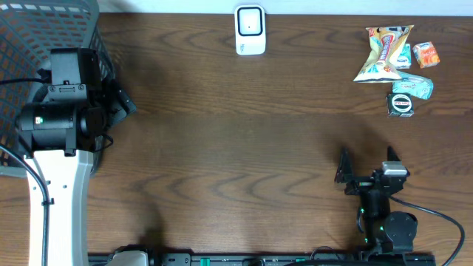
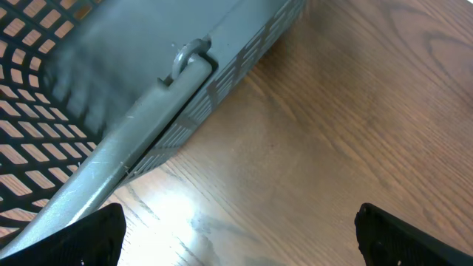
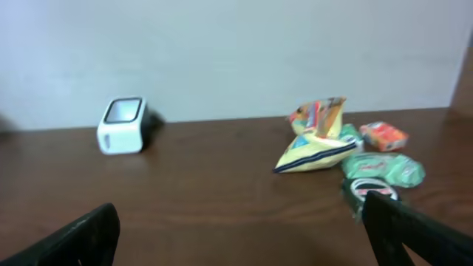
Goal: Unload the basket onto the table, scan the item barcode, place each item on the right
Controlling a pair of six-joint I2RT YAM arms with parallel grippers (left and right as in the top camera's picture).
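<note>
The white barcode scanner stands at the table's far edge, centre, and shows far left in the right wrist view. The items lie in a cluster at the far right: a yellow snack bag, a small orange pack, a green packet and a black round-labelled item. My right gripper is open and empty, near the front right, facing them from a distance. My left gripper is open and empty beside the basket.
A grey mesh basket fills the far left corner; its rim and handle run diagonally close in front of the left fingers. Bare brown wood lies between scanner, items and both arms. A cable trails from the right gripper.
</note>
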